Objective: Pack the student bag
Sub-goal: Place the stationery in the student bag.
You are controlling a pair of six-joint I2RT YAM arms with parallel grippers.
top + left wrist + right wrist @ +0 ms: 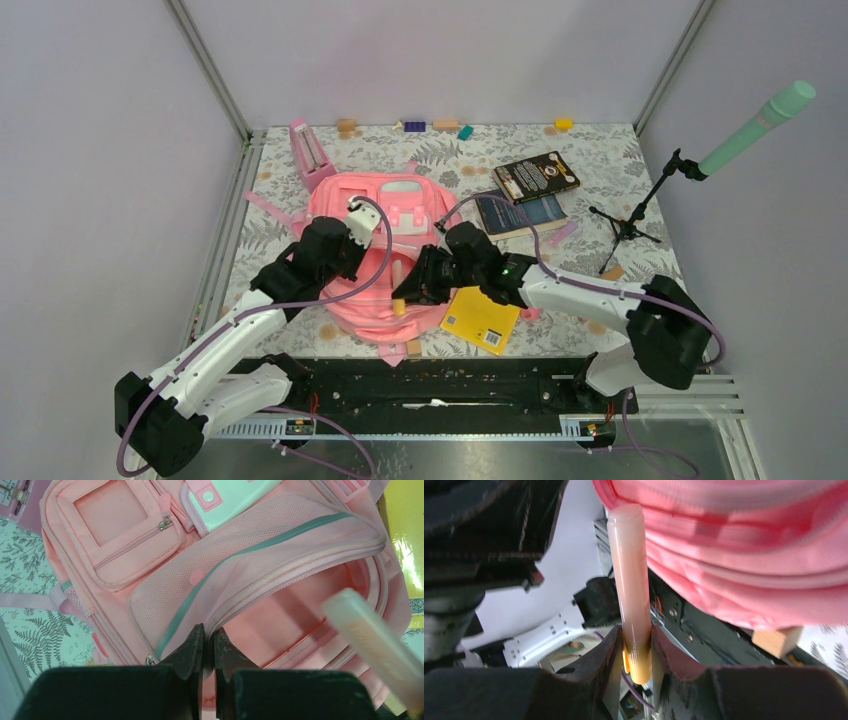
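where the student bag (pixel 115 535) lies: flat on the floral bench (pixel 600 160), mid-bench, main pocket gaping open.
left pincer (pixel 204 630): tips nipped tight on the lip of that open pocket, pink fabric caught between them.
right pincer (pixel 636 635): clamped round the lower end of a pale peach tube (pixel 629 570), whose far end is right at the bag's rim.
yellow book (pixel 482 320): flat, just beside the bag.

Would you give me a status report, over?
Left tool shut on student bag rim. Right tool shut on pale tube over opening. Yellow book beside bag.
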